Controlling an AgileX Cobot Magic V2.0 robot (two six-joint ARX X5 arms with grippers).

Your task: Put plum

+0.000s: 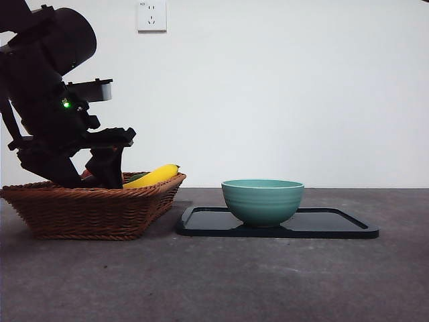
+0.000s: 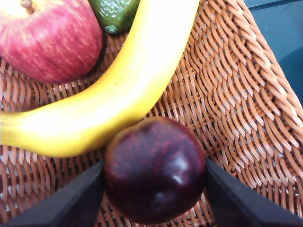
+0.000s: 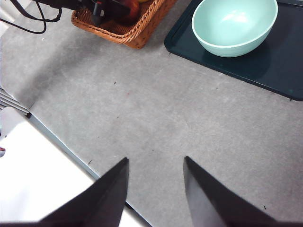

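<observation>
1. Left gripper [image 2: 154,189] is down inside the wicker basket [image 2: 246,118], jaws either side of the plum [image 2: 154,189]. Both black fingers [image 2: 71,198] sit right at the plum's flanks; looks like contact on both sides, so closed on it at about plum width.
2. Plum lies on the basket's woven floor, between the left fingers. Dark maroon, glossy, a highlight on its skin.
3. Just beyond the fingertips, the banana [image 2: 123,90] curves across the basket and touches the plum's far side.
4. Farther out past the banana: a red apple [image 2: 49,40] and a green bumpy fruit [image 2: 116,14], side by side. Neither is near the fingers.
5. Front view: left arm [image 1: 57,107] comes in big and dark from the upper left, tip dipped into the basket [image 1: 94,208]. Only the banana's end [image 1: 157,176] shows over the rim; the plum is hidden behind the weave.
6. Right gripper [image 3: 155,189] hangs over bare grey table [image 3: 156,118], fingers parted with a clear gap, holding nothing.
7. Well ahead of the right fingers: a teal bowl [image 3: 235,26] standing on a dark tray [image 3: 284,71], with the basket [image 3: 128,28] off to one side of the tray.
8. Front view: bowl [image 1: 263,200] upright on the tray [image 1: 335,225], tray just beside the basket, with no visible gap.
</observation>
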